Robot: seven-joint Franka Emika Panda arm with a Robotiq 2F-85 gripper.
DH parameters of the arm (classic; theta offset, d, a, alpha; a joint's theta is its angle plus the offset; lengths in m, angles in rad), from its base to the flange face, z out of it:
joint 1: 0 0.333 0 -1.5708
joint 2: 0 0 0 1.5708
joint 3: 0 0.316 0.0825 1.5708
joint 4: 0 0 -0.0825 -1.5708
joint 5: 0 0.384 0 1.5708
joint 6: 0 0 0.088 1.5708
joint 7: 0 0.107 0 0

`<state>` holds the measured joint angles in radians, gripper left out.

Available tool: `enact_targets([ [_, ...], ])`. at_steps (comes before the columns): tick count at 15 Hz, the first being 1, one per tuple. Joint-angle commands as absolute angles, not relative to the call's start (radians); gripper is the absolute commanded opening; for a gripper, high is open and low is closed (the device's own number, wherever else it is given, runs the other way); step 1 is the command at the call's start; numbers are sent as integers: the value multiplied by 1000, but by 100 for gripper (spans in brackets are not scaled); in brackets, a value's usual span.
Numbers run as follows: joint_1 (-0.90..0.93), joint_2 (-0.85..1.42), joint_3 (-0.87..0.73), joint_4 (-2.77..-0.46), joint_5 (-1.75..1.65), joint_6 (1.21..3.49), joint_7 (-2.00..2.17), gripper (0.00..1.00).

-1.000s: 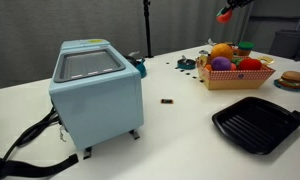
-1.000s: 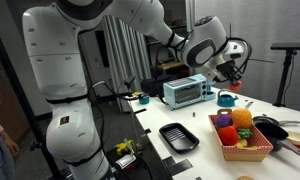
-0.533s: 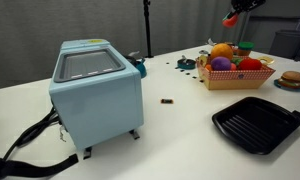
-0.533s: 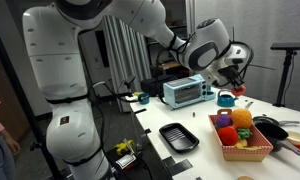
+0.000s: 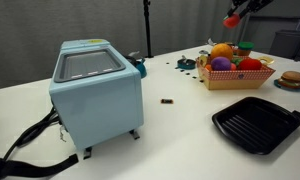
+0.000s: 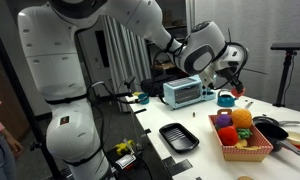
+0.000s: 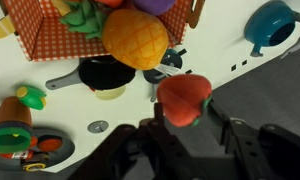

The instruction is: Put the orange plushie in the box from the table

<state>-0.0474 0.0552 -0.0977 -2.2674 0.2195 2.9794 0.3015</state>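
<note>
We see the orange plushie [image 7: 183, 100] between the opening fingers of the gripper [image 7: 190, 120]. It hangs in the air above the worktop [image 5: 180, 120], higher than the box [image 5: 235, 78] and apart from it. In an exterior view the gripper above the plushie [image 5: 230, 19] is cut off by the top edge. In the wrist view its fingers are dark and blurred.

1. An appliance [image 5: 95, 95] is sitting at left.
2. A black tray [image 5: 255, 123] is lying at lower right.
3. A burger [image 5: 290, 79] is resting at the right edge.
4. A teal kettle [image 7: 260, 32] is showing upper right, wrist view.
</note>
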Motion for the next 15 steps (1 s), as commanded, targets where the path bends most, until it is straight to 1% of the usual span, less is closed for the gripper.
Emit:
enact_targets([
  [1,-52,19,-86,-2311,248,3029,311,80],
  [2,-52,19,-84,-2311,252,3034,309,88],
  [4,-51,20,-81,-2311,259,3037,308,100],
  [15,-32,-17,-45,-2327,285,3021,274,100],
])
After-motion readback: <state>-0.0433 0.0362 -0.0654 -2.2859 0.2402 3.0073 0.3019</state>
